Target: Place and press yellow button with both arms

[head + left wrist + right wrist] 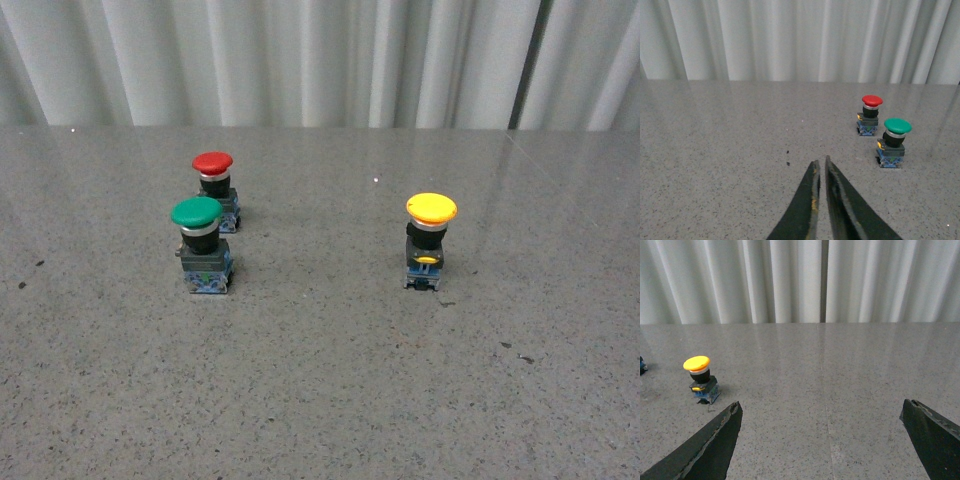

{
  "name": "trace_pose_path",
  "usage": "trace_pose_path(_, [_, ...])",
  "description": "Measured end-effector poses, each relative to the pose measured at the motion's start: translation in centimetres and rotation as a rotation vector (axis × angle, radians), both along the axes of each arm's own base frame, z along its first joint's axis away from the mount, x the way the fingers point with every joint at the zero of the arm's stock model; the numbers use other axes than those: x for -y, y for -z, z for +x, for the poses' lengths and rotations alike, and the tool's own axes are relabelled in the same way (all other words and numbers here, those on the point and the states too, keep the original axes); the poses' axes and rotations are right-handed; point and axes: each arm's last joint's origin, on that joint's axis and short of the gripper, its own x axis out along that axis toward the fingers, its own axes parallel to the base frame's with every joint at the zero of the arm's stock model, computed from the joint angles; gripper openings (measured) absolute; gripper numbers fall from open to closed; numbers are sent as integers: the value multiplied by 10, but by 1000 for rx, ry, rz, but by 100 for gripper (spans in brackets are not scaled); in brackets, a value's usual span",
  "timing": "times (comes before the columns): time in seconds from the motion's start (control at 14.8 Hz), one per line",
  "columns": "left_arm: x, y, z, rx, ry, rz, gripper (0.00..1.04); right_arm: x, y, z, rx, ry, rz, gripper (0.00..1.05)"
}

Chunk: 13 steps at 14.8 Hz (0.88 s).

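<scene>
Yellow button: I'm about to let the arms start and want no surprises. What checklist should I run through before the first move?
1. Yellow mushroom-capped push-button upright on the grey speckled table: ok.
2. Green-capped switch and red-capped switch standing apart from it: ok.
3. Right fingers spread open: ok.
4. Left fingers open: not ok, shut.
5. Push-button seen in the right wrist view: ok.
</scene>
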Motion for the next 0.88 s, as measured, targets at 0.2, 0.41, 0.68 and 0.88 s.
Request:
trace_pose_path(0.2, [0,0,0,0,0,0,42,0,0,0,0,0,0,98])
trace_pose_path(0.41, [0,0,0,0,0,0,76,0,0,0,0,0,0,98])
trace_pose_path(0.68, [0,0,0,0,0,0,98,0,0,0,0,0,0,98])
trace_pose_path(0.88, [0,0,0,0,0,0,98,0,-2,1,19,-18,9,98])
